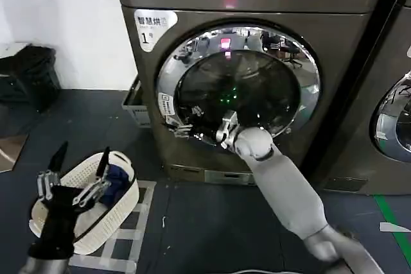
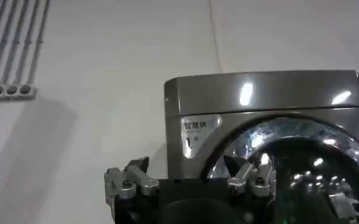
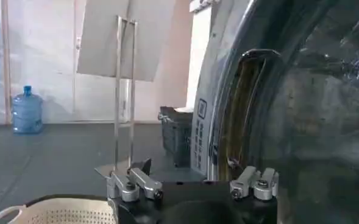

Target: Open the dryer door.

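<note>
Right gripper at lower-left chrome rim of dryer door, fingers spread apart, grasping nothing, left gripper idle, released, over white laundry basket, door shut.

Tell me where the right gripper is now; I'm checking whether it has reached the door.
In the head view the right gripper is up against the dryer door, at the lower left of its dark glass just inside the chrome rim.
</note>
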{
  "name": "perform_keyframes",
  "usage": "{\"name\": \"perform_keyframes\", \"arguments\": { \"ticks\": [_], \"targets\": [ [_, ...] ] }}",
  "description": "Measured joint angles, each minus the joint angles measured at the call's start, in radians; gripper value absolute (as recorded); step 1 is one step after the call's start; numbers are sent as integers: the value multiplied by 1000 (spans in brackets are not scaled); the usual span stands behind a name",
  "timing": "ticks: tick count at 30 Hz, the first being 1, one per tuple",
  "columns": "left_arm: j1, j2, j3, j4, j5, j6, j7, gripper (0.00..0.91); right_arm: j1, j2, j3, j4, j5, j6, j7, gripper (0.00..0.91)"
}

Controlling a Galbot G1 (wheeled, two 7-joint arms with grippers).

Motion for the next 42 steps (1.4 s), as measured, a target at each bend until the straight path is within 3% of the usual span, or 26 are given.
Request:
{"name": "perform_keyframes", "arguments": {
  "ticks": [7, 10, 17, 29, 36, 42],
  "targets": [
    [-10, 0, 1, 8, 4, 28, -3, 907, 13, 2, 12, -15, 39, -28, -65, 907],
    [-17, 5, -5, 19, -1, 52, -3, 907, 5, -9, 21, -2, 74, -68, -125, 907],
    [-63, 40, -34, 67, -29, 100, 21, 907, -27, -53, 32, 46, 77, -95, -249, 907],
    [-186, 291, -127, 208, -226, 252, -10, 907, -123, -182, 105, 203, -5, -112, -545, 907],
    [-295, 437, -50, 313, -242, 346, -12, 907, -207, -237, 165, 286, -13, -141, -651, 907],
    [-394, 499, 64, 403, -247, 343, -53, 907, -259, -242, 219, 314, -10, -138, -663, 907]
  ]
}}
